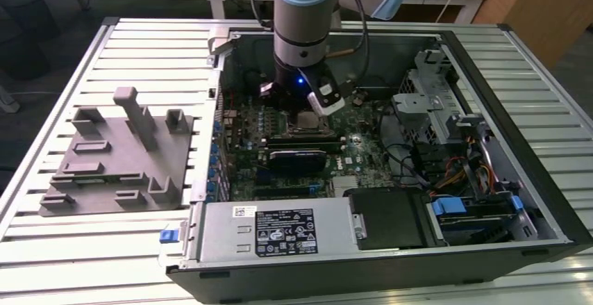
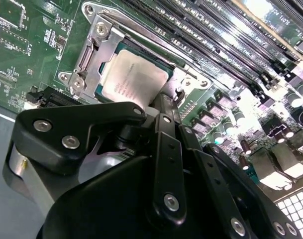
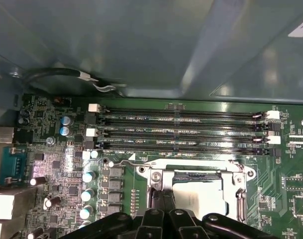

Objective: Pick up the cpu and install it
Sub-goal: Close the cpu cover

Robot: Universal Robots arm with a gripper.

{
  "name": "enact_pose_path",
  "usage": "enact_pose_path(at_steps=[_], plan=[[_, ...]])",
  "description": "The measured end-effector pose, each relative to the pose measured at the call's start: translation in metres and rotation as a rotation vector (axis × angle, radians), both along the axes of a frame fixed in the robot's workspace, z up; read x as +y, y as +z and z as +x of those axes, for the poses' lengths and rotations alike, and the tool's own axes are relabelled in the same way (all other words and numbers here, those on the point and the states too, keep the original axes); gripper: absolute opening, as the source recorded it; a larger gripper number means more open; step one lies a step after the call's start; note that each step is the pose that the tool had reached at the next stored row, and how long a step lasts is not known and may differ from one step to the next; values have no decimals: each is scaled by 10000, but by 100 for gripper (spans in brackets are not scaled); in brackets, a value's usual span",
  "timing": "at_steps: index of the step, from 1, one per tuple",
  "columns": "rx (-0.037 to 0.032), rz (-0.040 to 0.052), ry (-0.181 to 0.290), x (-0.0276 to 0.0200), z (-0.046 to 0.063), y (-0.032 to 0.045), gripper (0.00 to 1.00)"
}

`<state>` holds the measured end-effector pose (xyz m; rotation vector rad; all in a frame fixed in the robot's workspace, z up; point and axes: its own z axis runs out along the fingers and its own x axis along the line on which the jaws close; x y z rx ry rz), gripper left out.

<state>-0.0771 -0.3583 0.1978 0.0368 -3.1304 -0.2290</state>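
Note:
The cpu, a flat square chip with a silver-grey top, lies in the socket on the green motherboard inside the open computer case. It also shows in the first wrist view as a pale square within the metal socket frame. My gripper hangs low over the socket at the cpu's edge, fingers drawn together with nothing between them. In the exterior view the gripper is at the middle of the board, just above the cpu.
A grey tray with upright posts lies on the slatted table at the exterior view's left. Memory slots run beside the socket. A black card, the power supply and drive bays crowd the case.

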Motion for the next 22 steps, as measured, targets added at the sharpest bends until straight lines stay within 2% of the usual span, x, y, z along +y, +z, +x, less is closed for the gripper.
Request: enact_pose_path(at_steps=[8, 14, 22], plan=[[2, 2, -2, -1, 67, -4, 11], [-4, 32, 0, 1, 73, 5, 11], [-3, 33, 0, 1, 72, 90, 11]])
